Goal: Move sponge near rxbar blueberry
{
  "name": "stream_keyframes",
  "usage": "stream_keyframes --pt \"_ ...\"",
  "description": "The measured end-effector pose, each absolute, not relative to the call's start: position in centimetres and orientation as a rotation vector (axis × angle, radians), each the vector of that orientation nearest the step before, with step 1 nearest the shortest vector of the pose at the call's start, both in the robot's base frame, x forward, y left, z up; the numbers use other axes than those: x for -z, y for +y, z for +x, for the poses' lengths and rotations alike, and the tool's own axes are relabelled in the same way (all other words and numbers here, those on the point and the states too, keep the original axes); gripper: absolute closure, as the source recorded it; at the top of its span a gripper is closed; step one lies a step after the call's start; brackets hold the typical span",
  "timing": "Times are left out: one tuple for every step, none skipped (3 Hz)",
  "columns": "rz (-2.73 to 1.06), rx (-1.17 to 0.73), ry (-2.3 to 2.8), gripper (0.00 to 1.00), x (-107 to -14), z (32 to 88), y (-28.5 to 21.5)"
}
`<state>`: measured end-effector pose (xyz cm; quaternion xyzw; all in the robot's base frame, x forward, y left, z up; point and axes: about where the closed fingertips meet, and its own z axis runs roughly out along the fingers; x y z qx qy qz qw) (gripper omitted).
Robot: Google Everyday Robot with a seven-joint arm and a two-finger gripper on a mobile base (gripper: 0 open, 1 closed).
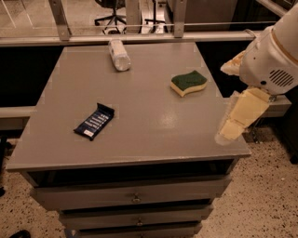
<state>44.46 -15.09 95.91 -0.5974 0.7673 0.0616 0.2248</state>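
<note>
The sponge (188, 82), dark green on top over pale yellow foam, lies flat on the right side of the grey table top (153, 125), towards the back. The rxbar blueberry (94, 121), a dark blue wrapper with white lettering, lies flat on the left side, nearer the front. My gripper (233, 123), pale yellow, hangs from the white arm (272, 56) over the table's right edge, in front and to the right of the sponge and apart from it. It holds nothing that I can see.
A clear plastic bottle (119, 55) lies on its side at the back of the table, left of centre. Drawers (135, 199) sit under the top. A metal rail (139, 37) runs behind the table, with office chairs (111, 9) beyond it.
</note>
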Motion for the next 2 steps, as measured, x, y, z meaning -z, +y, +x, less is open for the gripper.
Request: stream_keyframes --pt "-1.648 -0.170 2.117 0.00 -95.92 44.46 -15.09" --pt "-1.620 -0.180 2.102 0.00 -95.81 44.89 -14.96"
